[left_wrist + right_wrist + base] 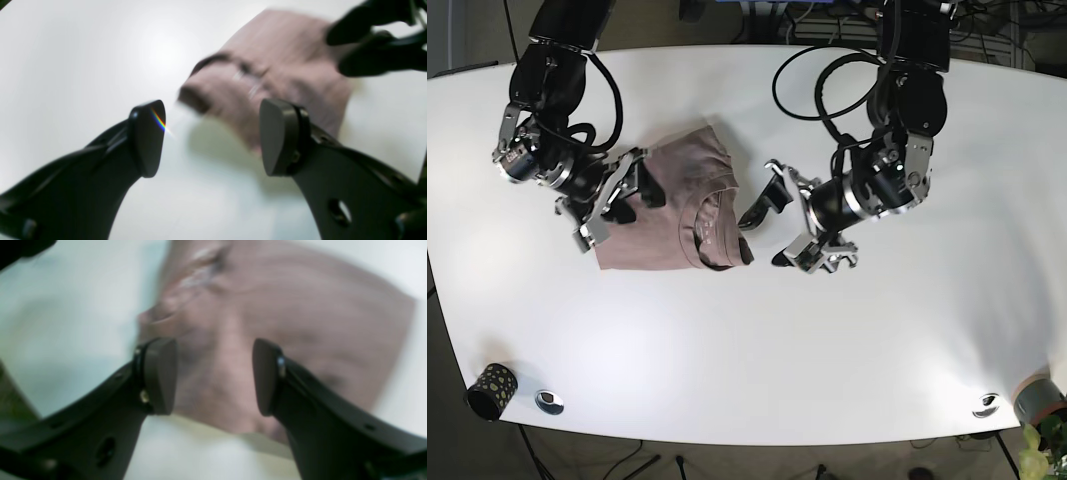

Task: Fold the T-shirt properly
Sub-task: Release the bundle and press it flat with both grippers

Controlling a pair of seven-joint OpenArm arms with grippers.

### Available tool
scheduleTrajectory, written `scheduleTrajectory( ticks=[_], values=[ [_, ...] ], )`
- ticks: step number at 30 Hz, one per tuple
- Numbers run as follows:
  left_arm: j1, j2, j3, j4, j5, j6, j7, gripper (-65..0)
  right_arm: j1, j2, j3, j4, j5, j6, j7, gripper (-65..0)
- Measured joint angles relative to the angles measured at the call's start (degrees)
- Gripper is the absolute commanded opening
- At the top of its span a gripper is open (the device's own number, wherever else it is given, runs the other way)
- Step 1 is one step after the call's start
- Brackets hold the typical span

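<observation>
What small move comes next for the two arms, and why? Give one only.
Probably move the right gripper in to take hold of the T-shirt. The T-shirt already lies as a compact folded bundle on the table, and the left gripper and right gripper both have open, empty jaws at opposite edges of it. A grip on the cloth would let the bundle be moved.

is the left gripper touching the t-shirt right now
Apart. The left wrist view shows the open left gripper with bare table between its pads and the T-shirt beyond them.
</observation>
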Motion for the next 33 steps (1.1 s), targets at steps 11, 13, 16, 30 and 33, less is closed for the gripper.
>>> scheduleTrajectory(
  ticks=[11, 13, 16, 30, 33],
  values=[
    [-2.3, 6.9, 8.2, -10.7, 1.1, 0.1, -0.3, -24.3, 10.8, 6.2, 4.8, -13.7, -0.6, -0.02, 1.7, -32.3],
    [-2.1, 8.8, 8.0, -12.2, 3.5, 0.2, -0.7, -24.3, 12.8, 7.1, 4.5, -18.1, 0.1, 0.02, 4.6, -32.3],
    [-1.6, 9.3, 8.8, -13.1, 4.7, 0.1, -0.5, -24.3, 15.0, 7.6, 4.5, -24.2, -0.2, 0.04, 7.3, -32.3],
    [0.1, 5.6, 14.6, -14.1, 5.3, 0.0, -0.4, -23.9, 16.4, 7.0, -0.7, -33.0, -16.7, 0.00, 20.4, -32.3],
    [-0.2, 3.3, 14.6, -16.9, 5.3, 0.0, -0.6, -24.0, 15.2, 7.0, -0.7, -33.1, -17.2, -0.02, 21.1, -32.3]
  ],
)
